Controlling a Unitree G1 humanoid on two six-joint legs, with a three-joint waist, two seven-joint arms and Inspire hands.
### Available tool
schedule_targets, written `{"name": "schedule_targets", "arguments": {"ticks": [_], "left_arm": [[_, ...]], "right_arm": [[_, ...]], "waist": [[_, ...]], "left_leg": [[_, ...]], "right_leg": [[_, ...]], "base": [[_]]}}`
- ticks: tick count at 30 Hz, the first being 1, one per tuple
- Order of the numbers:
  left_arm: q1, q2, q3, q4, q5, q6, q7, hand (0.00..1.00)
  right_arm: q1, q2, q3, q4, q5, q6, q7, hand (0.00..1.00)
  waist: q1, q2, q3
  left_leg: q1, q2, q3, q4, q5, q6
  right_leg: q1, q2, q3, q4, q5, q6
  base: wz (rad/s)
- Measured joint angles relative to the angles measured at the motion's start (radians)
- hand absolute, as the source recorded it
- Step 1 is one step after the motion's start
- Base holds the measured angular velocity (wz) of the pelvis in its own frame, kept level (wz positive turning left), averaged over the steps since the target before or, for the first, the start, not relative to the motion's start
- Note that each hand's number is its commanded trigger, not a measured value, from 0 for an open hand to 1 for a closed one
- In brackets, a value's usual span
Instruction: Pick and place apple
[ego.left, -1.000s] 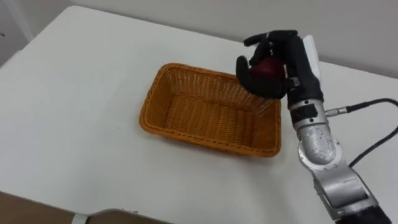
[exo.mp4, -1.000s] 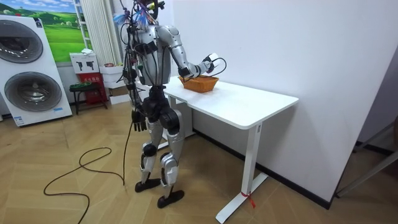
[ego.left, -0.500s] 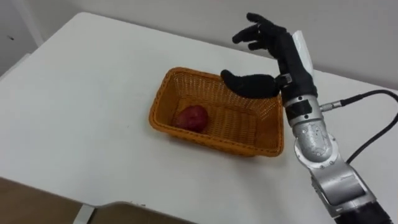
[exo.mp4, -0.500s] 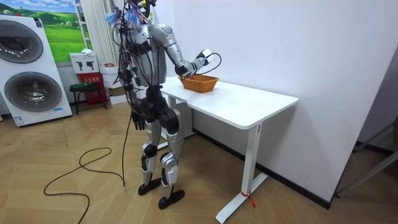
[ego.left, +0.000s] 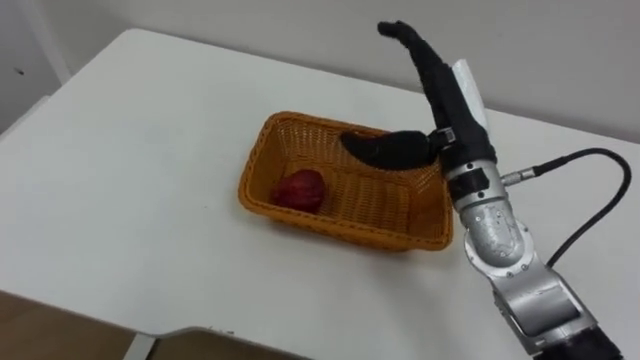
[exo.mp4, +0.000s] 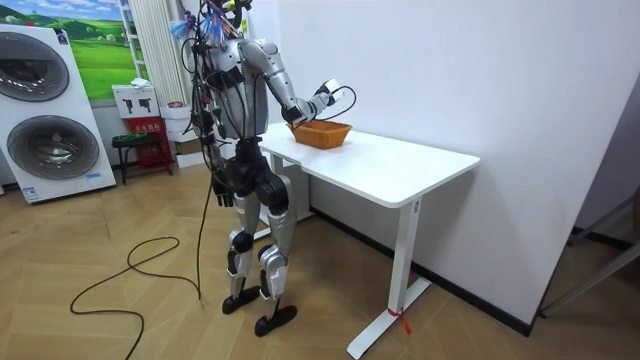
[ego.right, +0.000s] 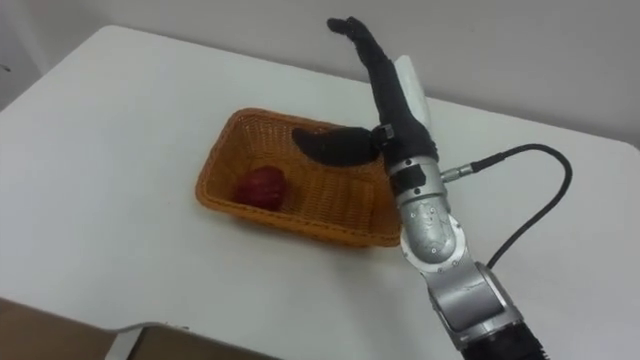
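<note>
A dark red apple lies inside the orange wicker basket, toward its left end, on the white table. My right hand hovers above the basket's right end, apart from the apple. Its fingers are stretched straight up and away, the thumb reaches out over the basket, and it holds nothing. In the room view I stand at the table's end with my right hand raised over the basket. My left hand hangs by my hip.
The basket sits near the table's far side, close to the white wall. Bare tabletop lies left of and in front of it. The room view has washing machines at its left and a wooden floor around the table.
My right hand let go of the apple, which dropped into the basket and settled at its left end. The fingers went from curled to fully straight.
</note>
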Motion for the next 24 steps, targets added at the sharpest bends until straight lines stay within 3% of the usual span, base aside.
{"name": "schedule_targets", "arguments": {"ticks": [5, 9, 13, 17, 21, 24], "left_arm": [[0.019, 0.000, 0.045, 0.005, -0.001, -0.004, 0.003, 0.00], [0.055, -0.005, 0.109, 0.005, 0.000, -0.007, 0.004, 0.00], [0.070, -0.004, 0.150, 0.001, 0.000, -0.012, 0.018, 0.00], [0.080, -0.002, 0.176, -0.004, 0.000, -0.023, 0.033, 0.00], [0.088, -0.001, 0.195, -0.010, -0.001, -0.023, 0.047, 0.00], [0.094, 0.000, 0.205, -0.027, -0.004, -0.024, 0.056, 0.00]], "right_arm": [[0.022, -0.005, -0.149, -0.054, -0.010, -0.013, -0.105, 0.00], [0.076, -0.032, -0.338, -0.070, -0.009, -0.036, -0.217, 0.00], [0.106, -0.050, -0.517, -0.074, 0.006, -0.055, -0.389, 0.00], [0.163, -0.073, -0.651, -0.074, 0.015, -0.055, -0.486, 0.00], [0.260, -0.073, -0.764, -0.066, 0.141, -0.054, -0.592, 0.00], [0.286, -0.073, -0.831, 0.039, 0.268, -0.056, -0.655, 0.00]], "waist": [[-0.048, 0.004, -0.0021], [-0.089, -0.005, -0.0078], [-0.136, -0.007, -0.0069], [-0.172, -0.010, -0.0071], [-0.209, -0.018, -0.0046], [-0.232, -0.028, -0.0015]], "left_leg": [[0.000, 0.001, 0.008, 0.001, -0.001, 0.002], [0.003, 0.001, 0.022, 0.001, -0.002, 0.002], [0.002, 0.003, 0.039, 0.001, -0.002, 0.002], [0.003, 0.004, 0.053, 0.000, -0.002, 0.002], [0.005, 0.004, 0.076, -0.003, -0.002, 0.002], [0.011, 0.004, 0.096, -0.004, -0.002, 0.002]], "right_leg": [[0.001, -0.001, 0.001, 0.002, -0.004, 0.001], [0.002, -0.001, 0.002, -0.002, -0.005, 0.002], [-0.001, 0.000, 0.006, -0.001, -0.006, 0.002], [-0.004, 0.001, 0.019, -0.001, -0.009, 0.002], [-0.016, 0.002, 0.039, 0.011, -0.016, 0.002], [-0.016, 0.003, 0.058, 0.013, -0.019, 0.005]], "base": [[0.02], [-0.04], [-0.05], [-0.06], [-0.14], [-0.13]]}}
